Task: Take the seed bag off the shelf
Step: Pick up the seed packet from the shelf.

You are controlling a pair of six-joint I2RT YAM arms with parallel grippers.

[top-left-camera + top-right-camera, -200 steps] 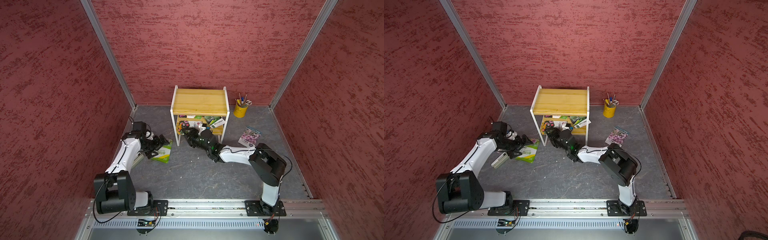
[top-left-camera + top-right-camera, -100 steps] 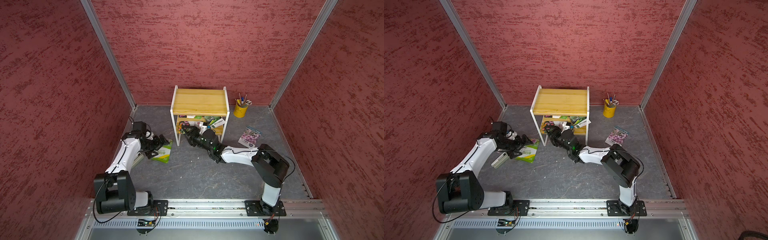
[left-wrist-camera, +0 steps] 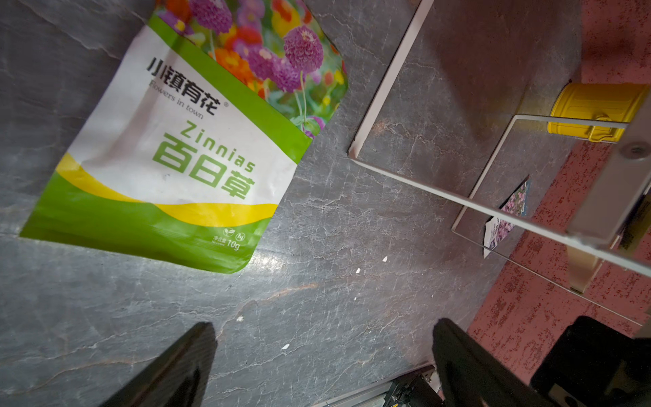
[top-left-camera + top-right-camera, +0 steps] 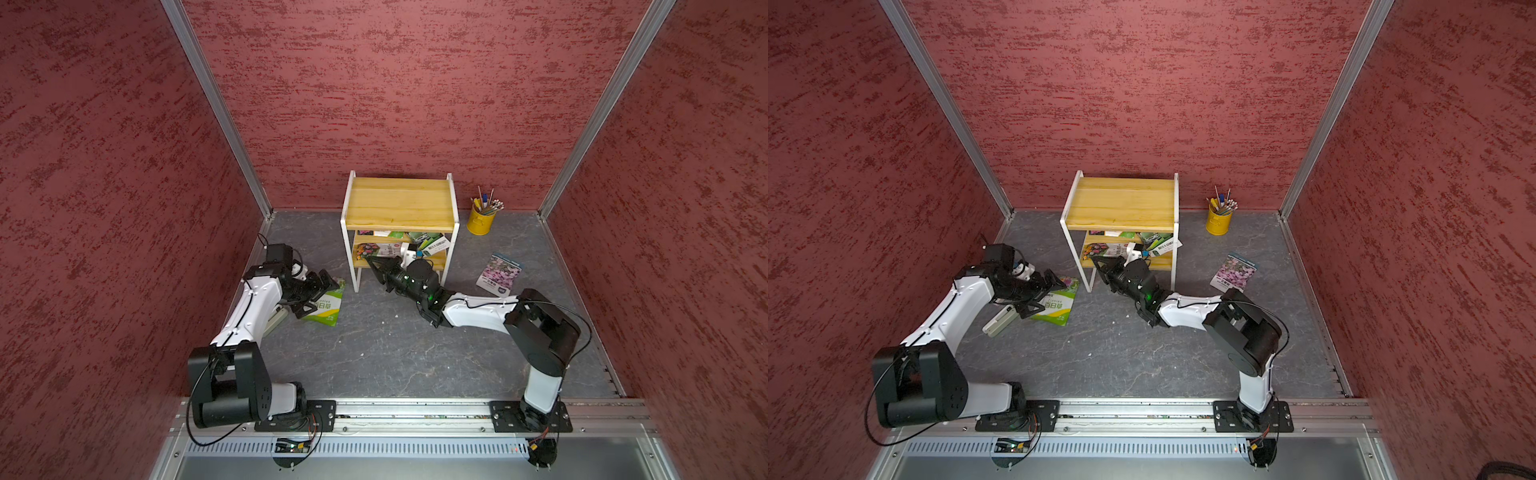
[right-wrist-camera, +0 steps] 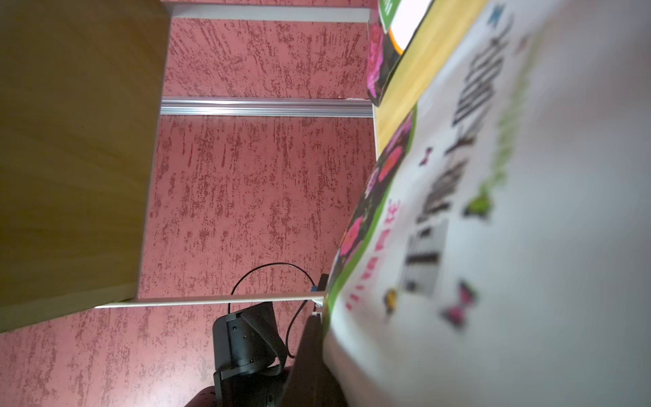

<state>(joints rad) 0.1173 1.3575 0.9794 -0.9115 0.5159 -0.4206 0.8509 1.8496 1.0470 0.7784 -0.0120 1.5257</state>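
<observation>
The shelf [image 4: 399, 203] [image 4: 1125, 203] stands at the back wall, with several seed bags on its lower board. My right gripper [image 4: 371, 261] [image 4: 1098, 262] reaches into the lower tier from the front and is shut on the seed bag [image 4: 388, 249] [image 4: 1115, 249], a white packet with a flower-print edge. In the right wrist view this seed bag [image 5: 493, 246] fills one side, pressed against a dark finger [image 5: 310, 352]; the other finger is hidden behind it. My left gripper [image 4: 322, 286] [image 3: 324, 327] hangs open over the floor, holding nothing.
A green Zinnias bag [image 4: 326, 305] [image 3: 169, 158] lies on the floor under the left gripper. A purple-flower packet [image 4: 498, 274] lies on the floor at the right. A yellow pencil cup [image 4: 481, 222] stands by the back wall. A white object [image 4: 998, 324] lies beside the left arm.
My right gripper has risen a little and shut on the seed bag's edge. The left arm has not moved.
</observation>
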